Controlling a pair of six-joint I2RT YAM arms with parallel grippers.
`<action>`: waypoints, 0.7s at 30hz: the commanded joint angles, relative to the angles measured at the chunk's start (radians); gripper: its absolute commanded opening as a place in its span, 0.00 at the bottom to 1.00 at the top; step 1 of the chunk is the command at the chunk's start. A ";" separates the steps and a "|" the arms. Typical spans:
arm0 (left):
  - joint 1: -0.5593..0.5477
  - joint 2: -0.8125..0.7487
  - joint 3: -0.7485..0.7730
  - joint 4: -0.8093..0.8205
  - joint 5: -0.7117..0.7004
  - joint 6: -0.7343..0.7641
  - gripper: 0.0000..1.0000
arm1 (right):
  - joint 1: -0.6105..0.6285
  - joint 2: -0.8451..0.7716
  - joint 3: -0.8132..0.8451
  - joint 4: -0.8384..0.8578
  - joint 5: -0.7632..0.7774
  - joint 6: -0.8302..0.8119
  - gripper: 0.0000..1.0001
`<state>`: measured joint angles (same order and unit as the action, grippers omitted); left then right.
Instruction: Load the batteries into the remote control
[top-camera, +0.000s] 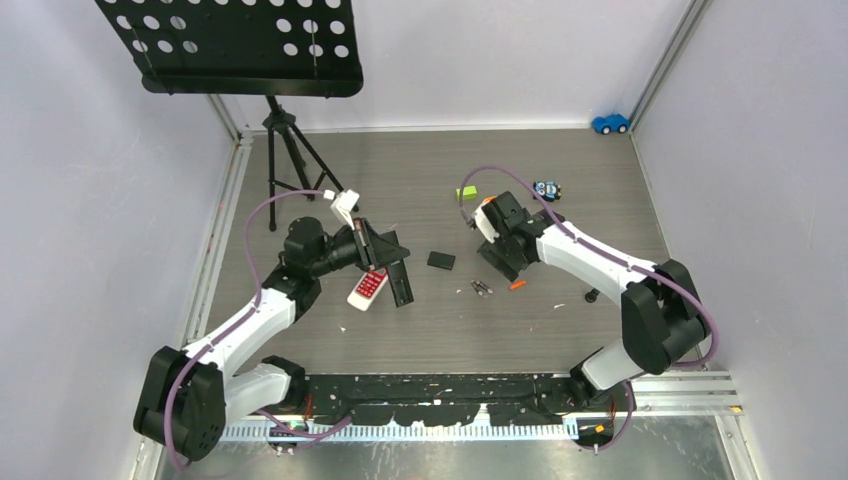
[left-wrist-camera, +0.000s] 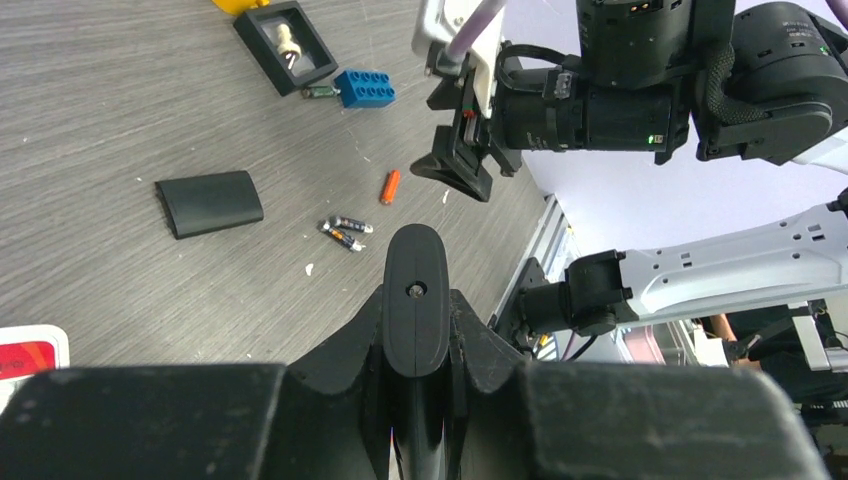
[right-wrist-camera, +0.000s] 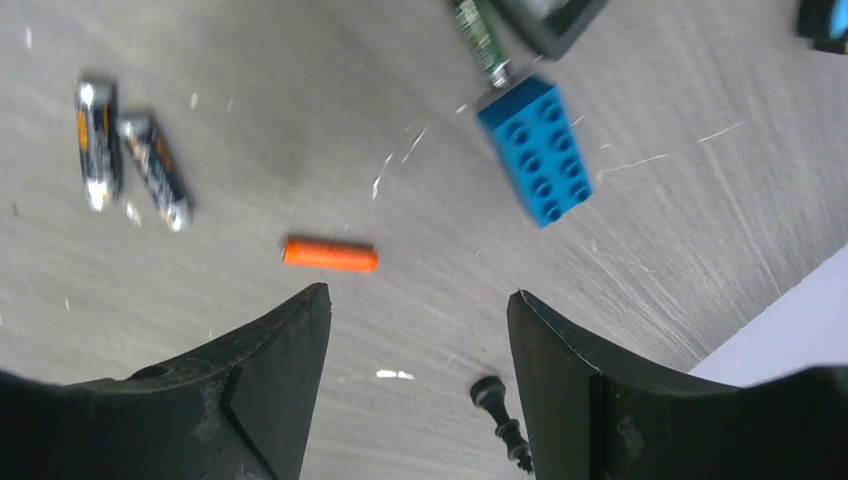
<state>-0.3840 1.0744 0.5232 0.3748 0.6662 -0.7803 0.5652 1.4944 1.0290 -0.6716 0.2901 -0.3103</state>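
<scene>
A white object with a red panel lies flat just left of my left gripper (top-camera: 401, 292). A corner of the white object (left-wrist-camera: 30, 355) shows at the lower left of the left wrist view. My left gripper (left-wrist-camera: 417, 240) is shut with the black remote control between its fingers. The dark pair of batteries (top-camera: 482, 288) and the orange battery (top-camera: 517, 286) lie mid-table. My right gripper (right-wrist-camera: 418, 300) hangs open above the table. The orange battery (right-wrist-camera: 330, 254) lies just beyond its left fingertip, and the dark batteries (right-wrist-camera: 125, 155) lie further left.
A black battery cover (top-camera: 441, 260) lies between the arms. A blue brick (right-wrist-camera: 535, 150), a green cylinder (right-wrist-camera: 478, 35) and a black open box (left-wrist-camera: 285, 45) lie beyond the batteries. A stubby black knob (right-wrist-camera: 497, 405) rests by my right finger. A music stand tripod (top-camera: 285, 150) stands at the back left.
</scene>
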 joint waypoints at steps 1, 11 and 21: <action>-0.003 -0.020 0.039 -0.011 0.033 0.031 0.00 | -0.005 -0.038 0.016 -0.123 -0.110 -0.172 0.70; -0.003 0.012 0.043 0.009 0.024 0.041 0.00 | -0.005 -0.046 -0.070 -0.042 -0.206 -0.205 0.69; -0.001 0.057 0.026 0.100 0.058 -0.003 0.00 | -0.004 0.020 -0.113 0.035 -0.118 -0.258 0.68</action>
<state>-0.3840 1.1221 0.5232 0.3706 0.6857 -0.7605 0.5625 1.5009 0.9321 -0.7006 0.1299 -0.5259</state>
